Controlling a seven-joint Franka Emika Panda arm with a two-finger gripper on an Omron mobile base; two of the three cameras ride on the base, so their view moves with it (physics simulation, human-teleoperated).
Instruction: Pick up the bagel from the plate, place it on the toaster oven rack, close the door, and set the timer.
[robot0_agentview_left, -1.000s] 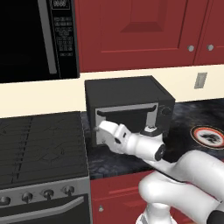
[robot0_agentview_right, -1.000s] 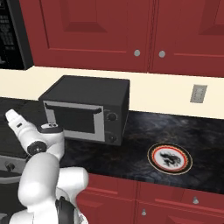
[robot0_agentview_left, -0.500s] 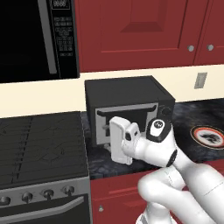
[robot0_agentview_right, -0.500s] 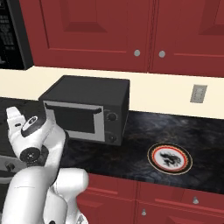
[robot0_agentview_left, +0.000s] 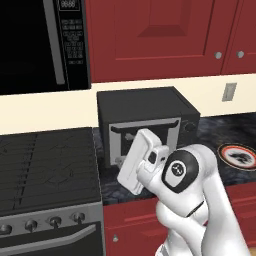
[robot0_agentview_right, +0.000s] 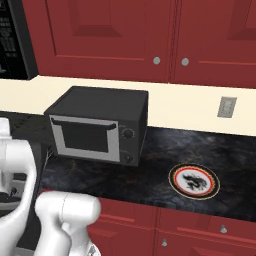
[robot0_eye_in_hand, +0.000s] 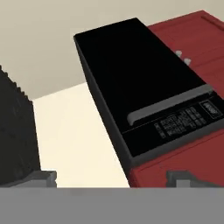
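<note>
The kitchen has a dark, marbled stone counter running along a cream wall, with deep red upper cabinets above and matching red lower cabinets with small round silver knobs below. On the counter stands the black boxy toaster oven, its silver-grey framed door with dark glass window shut upright; two dark knobs sit on the panel at the door's right. The rack inside cannot be made out through the glass. Well to the right of the oven, lying flat on the counter near its front edge, is the round white plate with a red-orange ring and a dark centre; whether the dark patch in the middle is the bagel or only a pattern cannot be told. A pale switch plate is set in the wall above and right of it.

In the left base view the same oven sits just right of a black stove with dark burner grates and a row of silver knobs along its front, under a large black microwave with a keypad. The plate shows at the right edge.

The white arm's hand, with the gripper, is raised in front of the oven door, apart from it, pointing up and to the left. In the hand view the two finger tips stand at opposite lower corners, far apart with nothing between them, and the microwave lies ahead, tilted
</note>
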